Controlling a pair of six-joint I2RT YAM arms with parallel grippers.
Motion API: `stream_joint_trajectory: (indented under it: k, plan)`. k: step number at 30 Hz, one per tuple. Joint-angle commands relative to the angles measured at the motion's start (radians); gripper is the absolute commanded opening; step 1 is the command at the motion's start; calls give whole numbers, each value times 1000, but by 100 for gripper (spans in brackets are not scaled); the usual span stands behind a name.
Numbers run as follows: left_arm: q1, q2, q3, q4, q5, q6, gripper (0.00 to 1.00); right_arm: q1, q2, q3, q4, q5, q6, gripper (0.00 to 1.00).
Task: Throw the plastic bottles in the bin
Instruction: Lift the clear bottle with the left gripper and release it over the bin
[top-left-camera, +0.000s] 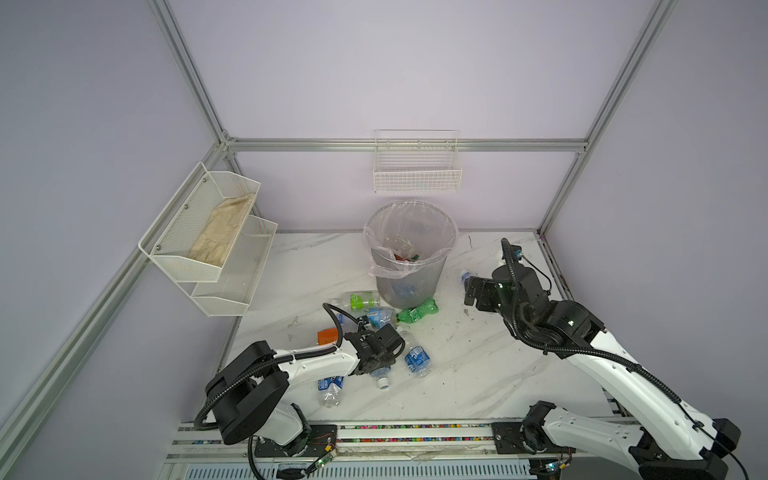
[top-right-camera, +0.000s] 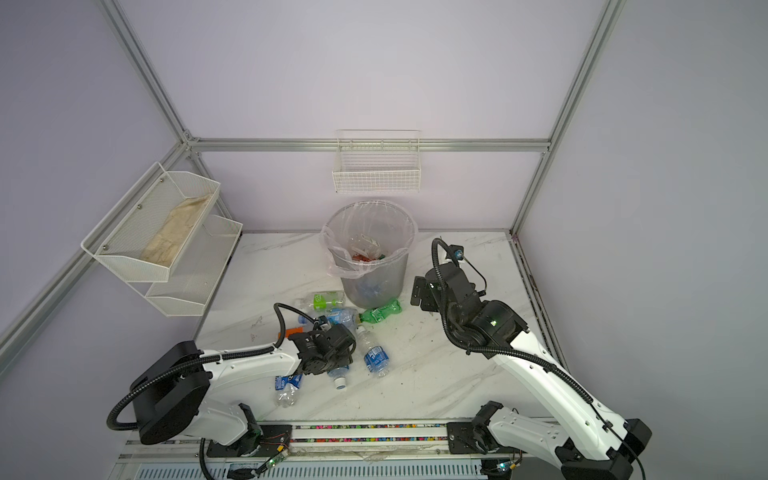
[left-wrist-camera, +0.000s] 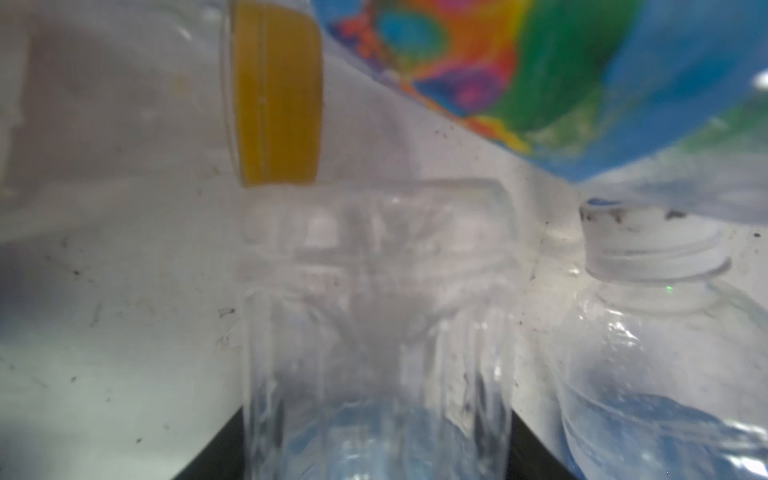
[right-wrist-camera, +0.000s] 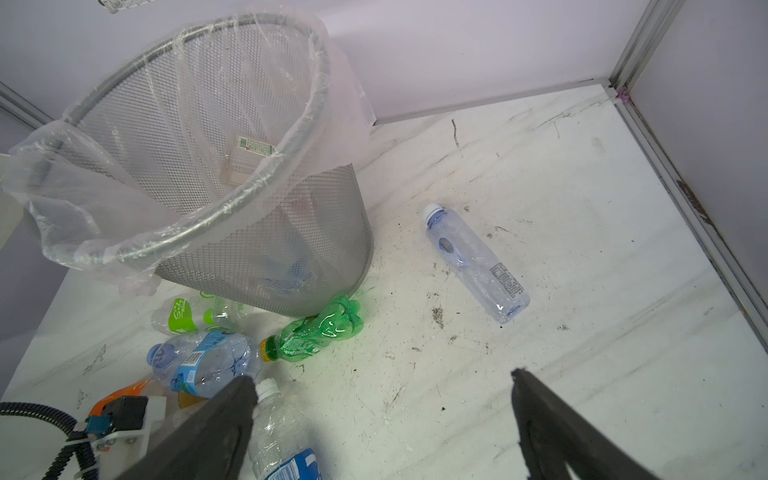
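Left hand (top-left-camera: 376, 366) sits low on the table (top-left-camera: 478, 374), with a dark finger (left-wrist-camera: 220, 457) on either side of a clear bottle (left-wrist-camera: 374, 332) that lies flat. Its white cap (top-left-camera: 384, 381) pokes out on the side away from the bin. Whether I have the bottle clamped or only bracketed, I cannot tell. I take it across the belly because, as I judge it, a lying bottle offers no better hold.

Right beside this hand lies a blue-labelled bottle (top-left-camera: 417, 358), its neck next to my catch. Just past my fingertips are a yellow cap (left-wrist-camera: 274, 91) and a bright-labelled bottle (left-wrist-camera: 582, 75). They crowd the spot, so a straight lift looks safest. Behind my wrist lies a second blue-labelled bottle (top-left-camera: 330, 388).

Farther out, the green bottle (top-left-camera: 417, 311) rests against the foot of the bin (top-left-camera: 409, 286), which already holds several bottles.

My right hand (right-wrist-camera: 382, 378) hangs well off to the side, spread wide with nothing in it. A pale bottle (right-wrist-camera: 476, 262) lies ahead of it, beside the bin.
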Motion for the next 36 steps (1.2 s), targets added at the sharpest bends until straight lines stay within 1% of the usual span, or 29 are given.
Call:
stream_joint_trajectory:
  k: [1, 4, 5, 6, 10, 15, 18, 21, 24, 26, 32, 36]
  plan:
    - [3, -17, -54, 14, 7, -33, 57, -9, -25, -5, -6, 19, 15, 97]
    - [3, -47, -64, -3, -8, -35, 46, -10, -21, -6, -3, 15, 17, 98]
    - [3, -93, -65, -17, -15, -33, 43, -11, -20, -6, -3, 13, 18, 97]
    - [3, -109, -62, -26, -20, -32, 40, -10, -19, -10, -3, 11, 18, 97]
    - [-2, -184, -55, -83, -37, -24, 32, -10, -24, -27, -2, 6, 27, 97]
    - [-32, -290, -2, -189, -92, -13, 31, -11, -38, -53, 1, 5, 34, 97]
    - [-53, -351, 72, -277, -146, 7, 30, -11, -44, -72, 3, 3, 38, 97]
    - [-77, -400, 173, -351, -208, 54, 30, -11, -51, -104, 20, -12, 38, 98]
    - [-103, -423, 302, -418, -280, 135, 30, -10, -58, -148, 38, -21, 43, 97]
    - [-119, -422, 406, -448, -324, 211, 31, -10, -69, -183, 55, -33, 43, 97]
    - [-160, -365, 697, -447, -424, 482, 31, -11, -111, -261, 97, -68, 38, 98]
    - [-163, -305, 833, -421, -452, 634, 31, -11, -126, -285, 96, -70, 34, 97]
